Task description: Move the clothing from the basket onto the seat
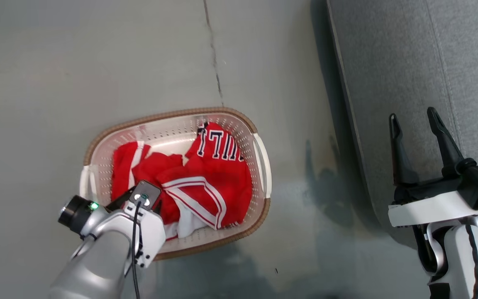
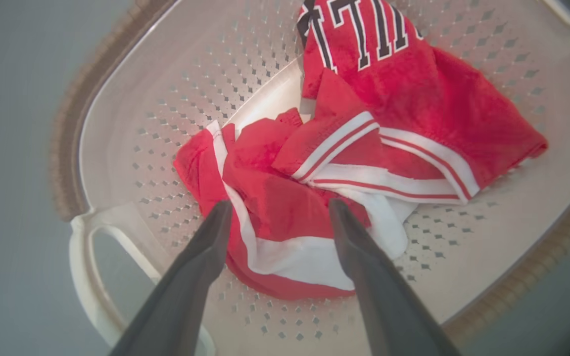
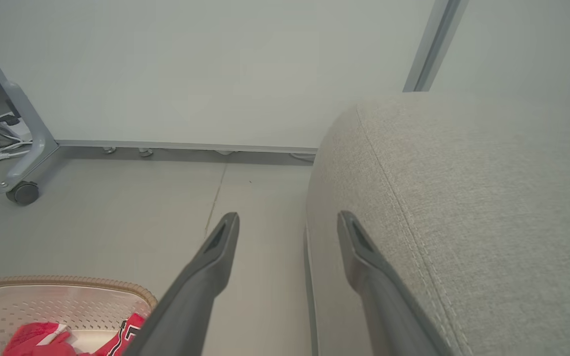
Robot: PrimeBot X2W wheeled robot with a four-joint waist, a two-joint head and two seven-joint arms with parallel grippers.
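**Grey floor, full basket: nothing lies on the seat yet**

The clothing is a crumpled heap of red jersey cloth with white stripe trim and dark letters. It lies inside the basket, which stands on the floor at about 8 o'clock from the middle of the head view. It seems to be more than one piece, but the folds run into each other and I cannot count them. The seat is at 2 o'clock in that view, and the part of it that shows is bare. So I judge the task to be at its beginning: no garment is lifted, and all of it is to be carried across.

In the left wrist view the left gripper has its two fingers spread wide and holds nothing. The tips stand over the near end of the heap, with a red fold and its white band between them. From there the cloth spreads toward 12 and 2 o'clock, and the lettered piece lies at 1 o'clock, farther from the jaws. Whether the tips touch the cloth I cannot tell.

The right gripper is at 3 o'clock in the head view, over the edge of the seat. Its jaws are also wide apart and empty, well apart from the basket.
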